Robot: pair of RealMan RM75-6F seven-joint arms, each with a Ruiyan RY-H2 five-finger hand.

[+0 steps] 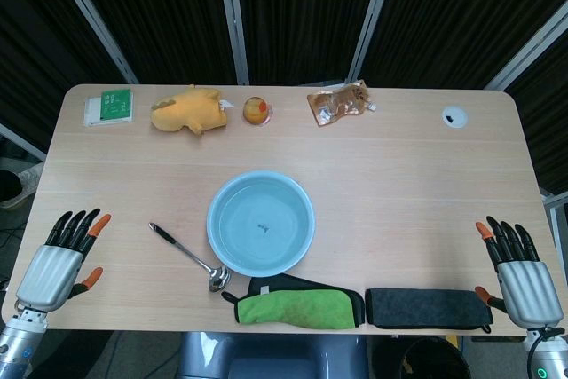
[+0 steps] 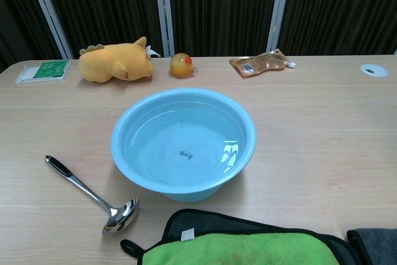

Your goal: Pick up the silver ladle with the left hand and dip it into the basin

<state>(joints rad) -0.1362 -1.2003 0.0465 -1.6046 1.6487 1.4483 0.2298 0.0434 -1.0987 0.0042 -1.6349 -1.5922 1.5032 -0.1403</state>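
On wooden table (image 1: 399,175) — dark curtains (image 1: 302,6) behind — both hands' fingers apart, empty.

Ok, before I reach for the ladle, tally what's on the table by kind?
Ladle: 1
Basin: 1
Cloths: 2, green and dark grey
Plush toy: 1
Green-labelled packet: 1
Brown pouch: 1
Small orange round toy: 1
Total: 8

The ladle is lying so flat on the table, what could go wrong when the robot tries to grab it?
The silver ladle lies flat with a thin handle, so the left hand might slip off it. Its bowl sits close to the blue basin and the green cloth, so a clumsy lift might bump the basin and slosh the water.
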